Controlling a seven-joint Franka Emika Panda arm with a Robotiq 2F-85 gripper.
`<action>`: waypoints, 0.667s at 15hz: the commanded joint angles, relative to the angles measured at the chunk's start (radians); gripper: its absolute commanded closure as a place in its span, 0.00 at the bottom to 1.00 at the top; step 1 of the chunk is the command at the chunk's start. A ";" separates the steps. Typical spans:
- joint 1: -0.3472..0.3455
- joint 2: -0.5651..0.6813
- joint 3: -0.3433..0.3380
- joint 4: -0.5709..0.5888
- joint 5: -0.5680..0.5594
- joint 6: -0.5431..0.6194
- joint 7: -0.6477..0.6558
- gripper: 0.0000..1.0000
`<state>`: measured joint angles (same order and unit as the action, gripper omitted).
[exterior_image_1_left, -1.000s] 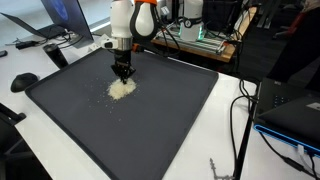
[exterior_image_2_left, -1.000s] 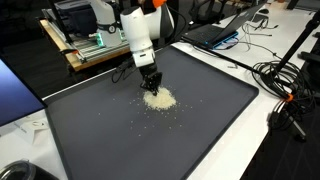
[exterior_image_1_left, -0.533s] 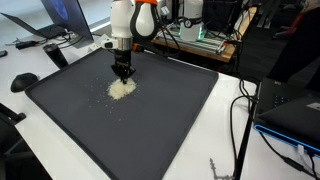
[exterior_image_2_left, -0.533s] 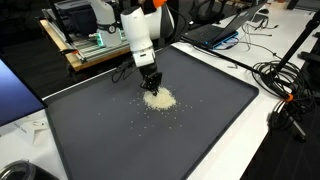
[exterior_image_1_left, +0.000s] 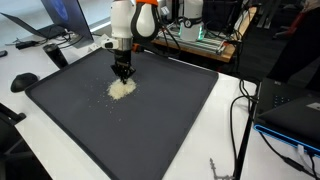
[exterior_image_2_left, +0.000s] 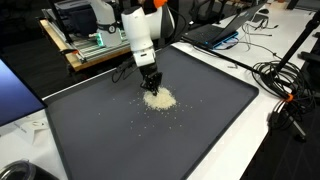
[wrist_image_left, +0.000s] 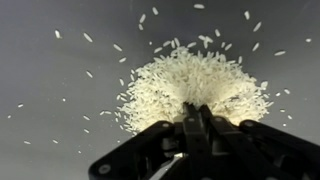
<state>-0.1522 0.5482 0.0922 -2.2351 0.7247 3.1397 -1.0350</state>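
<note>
A small heap of white rice grains (exterior_image_1_left: 121, 89) lies on the large dark grey mat (exterior_image_1_left: 150, 120); it also shows in the other exterior view (exterior_image_2_left: 159, 99) and fills the wrist view (wrist_image_left: 190, 85). My gripper (exterior_image_1_left: 124, 76) points down at a slant with its tips at the far edge of the heap (exterior_image_2_left: 151, 89). In the wrist view the two black fingers (wrist_image_left: 194, 118) are pressed together, tips touching the rice. I cannot see anything held between them. Stray grains are scattered on the mat around the heap.
The mat (exterior_image_2_left: 150, 130) sits on a white table. A laptop (exterior_image_1_left: 290, 115) and cables lie beside it. A monitor (exterior_image_1_left: 65, 20) and mouse (exterior_image_1_left: 23, 81) stand at another side. A wooden bench with electronics (exterior_image_2_left: 90, 45) is behind the arm.
</note>
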 joint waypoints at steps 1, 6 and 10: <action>0.022 0.016 -0.031 0.009 -0.020 -0.003 -0.001 0.95; 0.069 -0.006 -0.080 -0.011 -0.017 -0.008 0.011 0.61; 0.087 -0.053 -0.107 -0.040 -0.011 -0.030 0.019 0.33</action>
<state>-0.0982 0.5429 0.0264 -2.2374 0.7247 3.1390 -1.0339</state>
